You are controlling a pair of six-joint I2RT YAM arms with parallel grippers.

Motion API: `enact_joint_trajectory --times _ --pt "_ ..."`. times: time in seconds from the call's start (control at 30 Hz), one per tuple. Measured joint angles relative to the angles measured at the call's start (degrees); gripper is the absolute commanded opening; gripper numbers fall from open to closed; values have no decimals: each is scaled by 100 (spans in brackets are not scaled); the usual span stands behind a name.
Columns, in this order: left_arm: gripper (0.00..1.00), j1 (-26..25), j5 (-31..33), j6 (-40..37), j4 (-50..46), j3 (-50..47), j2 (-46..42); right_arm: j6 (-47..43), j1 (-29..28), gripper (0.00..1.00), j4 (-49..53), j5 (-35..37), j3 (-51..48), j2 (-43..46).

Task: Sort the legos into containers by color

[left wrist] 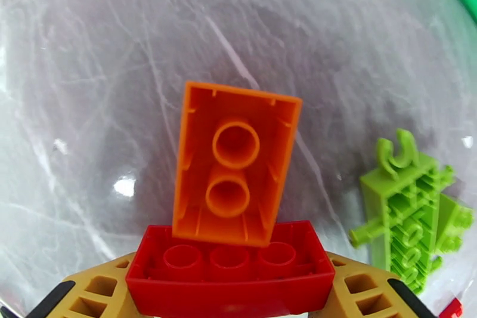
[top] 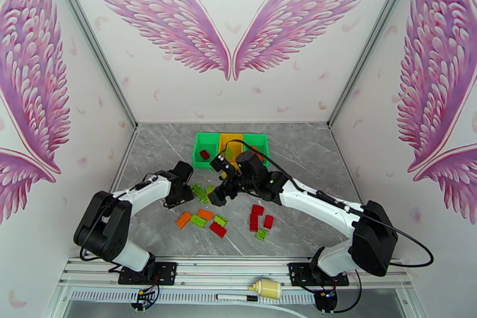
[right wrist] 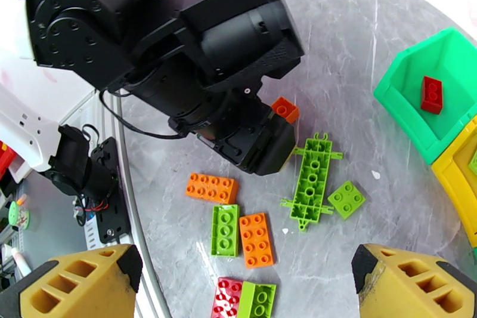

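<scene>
My left gripper (left wrist: pixel 229 292) is clamped on a red brick (left wrist: pixel 229 265). The tan fingers (left wrist: pixel 89 292) press against both of its ends, and its hollow underside faces my wrist camera. Just beyond it an orange brick (left wrist: pixel 235 170) also shows its underside, its near edge overlapping the red one; I cannot tell whether the two are stuck together. Both are held above the grey marbled table (left wrist: pixel 89 74). To their right, flat on the table, lies a long lime plate (left wrist: pixel 411 224) with clips at its ends, and a small lime square brick (right wrist: pixel 347 199) sits just beside it. Nearer my bases is a loose cluster: a long orange brick (right wrist: pixel 211 187), then a lime oblong brick (right wrist: pixel 225 228) side by side with a second orange brick (right wrist: pixel 256 240). Below those, a printed red brick (right wrist: pixel 225 301) touches a lime end brick (right wrist: pixel 256 301). My right gripper (right wrist: pixel 241 271) hangs over this cluster, just right of the left gripper, with its fingers wide apart and nothing between them. Further right, three loose red bricks (top: pixel 257 210) lie close together. At the table's far edge three bins stand touching in a row: the left green bin (top: pixel 200 140) holding a lone red brick (top: pixel 204 154), the yellow bin (top: pixel 229 139), and the right green bin (top: pixel 262 141), which is partly hidden behind my right arm.
</scene>
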State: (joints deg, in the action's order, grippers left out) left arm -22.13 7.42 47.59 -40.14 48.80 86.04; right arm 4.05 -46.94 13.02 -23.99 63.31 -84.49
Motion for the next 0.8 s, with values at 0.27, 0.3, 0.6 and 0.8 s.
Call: enact_joint_trajectory --times 0.27,0.3,0.6,0.8 --pt "57 -186 262 66 -11 323 -667 247 0 99 -411 518 -179 179" --pt "57 -203 278 61 39 417 -669 264 0 99 -433 614 -201 208" --pt "56 -240 293 116 424 1777 -4 503 61 99 -688 1165 -468 498" --pt "57 -264 267 590 446 2986 1102 540 153 99 -699 1316 -553 562"
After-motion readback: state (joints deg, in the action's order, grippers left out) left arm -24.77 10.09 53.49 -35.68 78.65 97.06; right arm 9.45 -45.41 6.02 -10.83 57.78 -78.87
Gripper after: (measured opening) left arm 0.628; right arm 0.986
